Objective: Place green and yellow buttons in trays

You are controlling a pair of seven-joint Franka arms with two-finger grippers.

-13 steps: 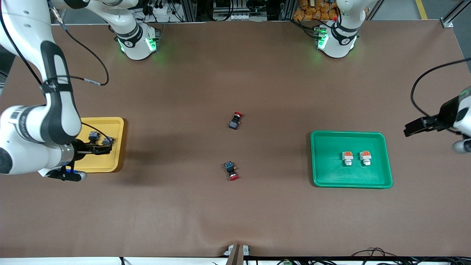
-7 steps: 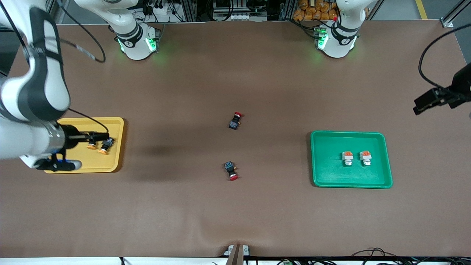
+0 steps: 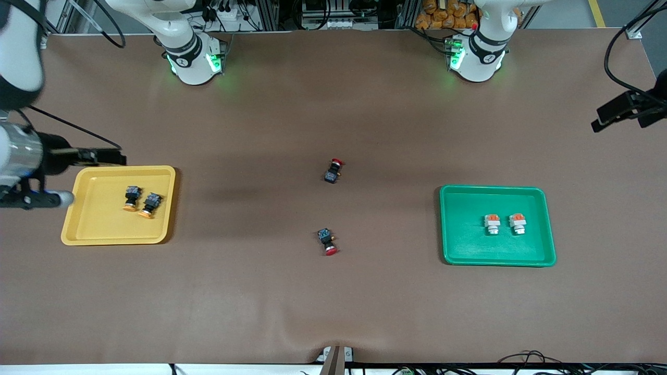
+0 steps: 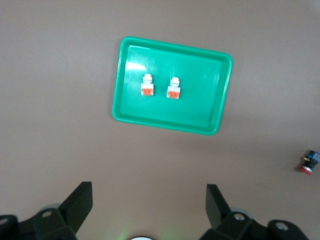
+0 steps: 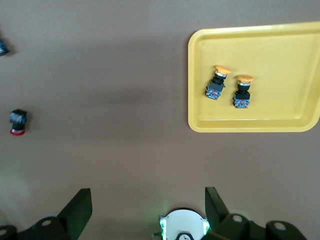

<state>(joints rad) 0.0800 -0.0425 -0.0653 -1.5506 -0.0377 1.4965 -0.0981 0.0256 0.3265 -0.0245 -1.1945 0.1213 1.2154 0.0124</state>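
- Right gripper (image 3: 112,156) has lifted clear of the yellow tray (image 3: 83,233); a second ago it sat low over the two yellow buttons there, and now it hangs above the tray's edge farthest from the front camera, toward the right arm's end of the table; its own wrist view shows its fingers (image 5: 80,207) spread wide with nothing between them
- Both yellow buttons (image 3: 132,198) (image 3: 148,204) lie on their sides in the yellow tray, just beside each other, orange caps pointing toward the front camera
- Left gripper (image 3: 609,114) has also pulled up and away, toward the left arm's end of the table and well apart from the green tray (image 3: 458,258); a second ago it hung lower and closer to that tray; its wrist view shows its fingers (image 4: 79,204) wide apart and empty
- Two green buttons (image 3: 492,224) (image 3: 517,223) stand side by side inside the green tray, unmoved across the three moments
- Two red buttons (image 3: 333,171) (image 3: 328,241) lie on the bare table (image 3: 333,302) between the trays, untouched; they are not part of the job
- My judgement: with all four wanted buttons in trays and both arms drawing back empty, the task looks finished; nothing remains to pick up
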